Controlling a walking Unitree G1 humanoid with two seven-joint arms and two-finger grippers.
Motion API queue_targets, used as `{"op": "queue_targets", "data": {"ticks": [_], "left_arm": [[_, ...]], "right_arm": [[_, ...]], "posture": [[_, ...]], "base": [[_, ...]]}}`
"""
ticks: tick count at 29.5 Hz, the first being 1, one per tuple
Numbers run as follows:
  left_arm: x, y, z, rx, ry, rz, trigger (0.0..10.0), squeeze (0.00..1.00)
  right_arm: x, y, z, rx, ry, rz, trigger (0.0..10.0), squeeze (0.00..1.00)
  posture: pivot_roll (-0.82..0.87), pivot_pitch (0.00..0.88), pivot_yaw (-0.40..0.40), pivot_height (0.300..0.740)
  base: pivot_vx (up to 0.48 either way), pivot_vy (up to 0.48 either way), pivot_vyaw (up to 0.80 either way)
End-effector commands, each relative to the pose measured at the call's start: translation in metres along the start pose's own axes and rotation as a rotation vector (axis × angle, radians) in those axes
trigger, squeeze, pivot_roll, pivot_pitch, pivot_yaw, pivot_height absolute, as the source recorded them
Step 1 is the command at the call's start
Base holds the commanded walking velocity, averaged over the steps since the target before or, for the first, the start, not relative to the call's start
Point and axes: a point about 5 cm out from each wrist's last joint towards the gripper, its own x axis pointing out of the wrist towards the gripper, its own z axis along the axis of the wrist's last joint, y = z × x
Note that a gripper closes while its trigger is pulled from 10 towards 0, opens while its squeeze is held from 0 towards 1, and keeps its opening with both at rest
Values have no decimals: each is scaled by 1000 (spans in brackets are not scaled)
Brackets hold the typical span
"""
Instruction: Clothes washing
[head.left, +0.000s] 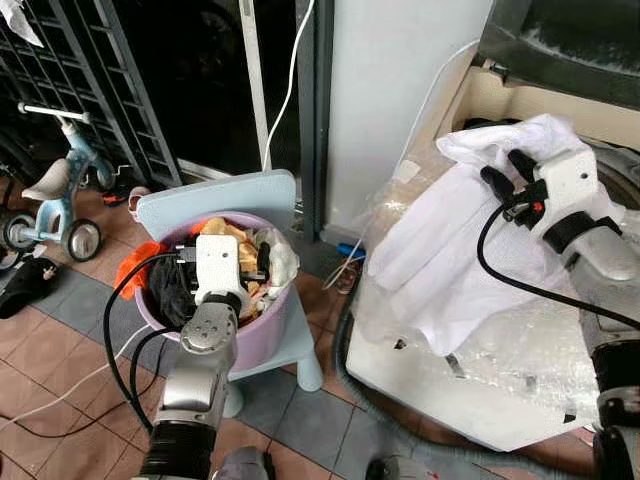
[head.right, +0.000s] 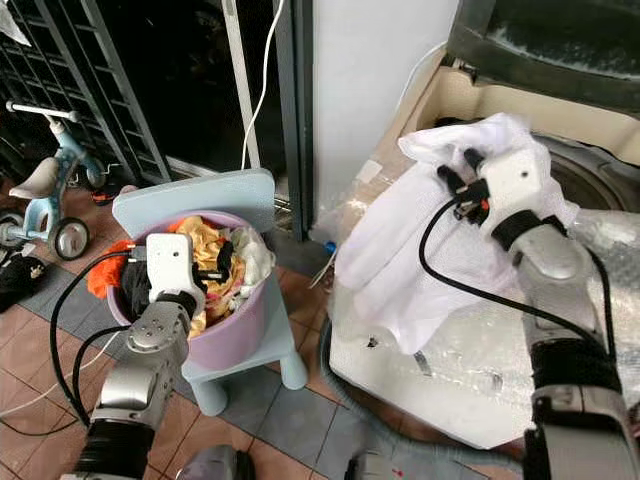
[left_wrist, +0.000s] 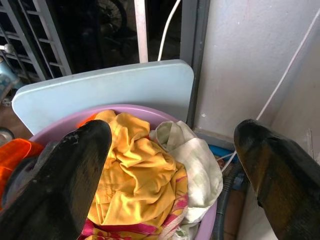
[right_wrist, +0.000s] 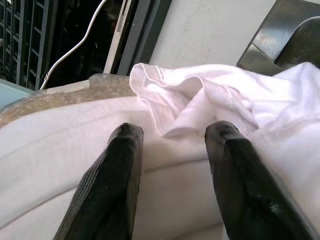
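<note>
where eye views hide fingertips, right hand (right_wrist: 172, 170) spread over white cloth (right_wrist: 200, 100), left hand (left_wrist: 172, 165) agape

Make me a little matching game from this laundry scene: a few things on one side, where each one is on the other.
Things:
1. white garment
2. yellow garment
3. purple laundry basin
4. tricycle

Places:
A. on the pale blue chair
B. on the tiled floor by the dark grille, on the robot's left
C. draped over the washing machine, at the right end effector
D. piled in the basin, under the open left end effector

Pairs: 1-C, 2-D, 3-A, 4-B
</note>
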Motion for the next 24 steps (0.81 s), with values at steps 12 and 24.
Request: {"op": "queue_targets", "data": {"ticks": [12,24], "left_arm": [[3,-4,1,8,-1,-24,10000,0],[1,-4,-1,4,3,-24,10000,0]], "right_arm": [[-18,39,-11,-65,116,-55,10000,1000],[-14,60,-38,94,348,-70,0,0]], "posture": [[-89,0,31,740],[-78,0,16,740]], "base": [[0,0,0],[0,0,0]]}}
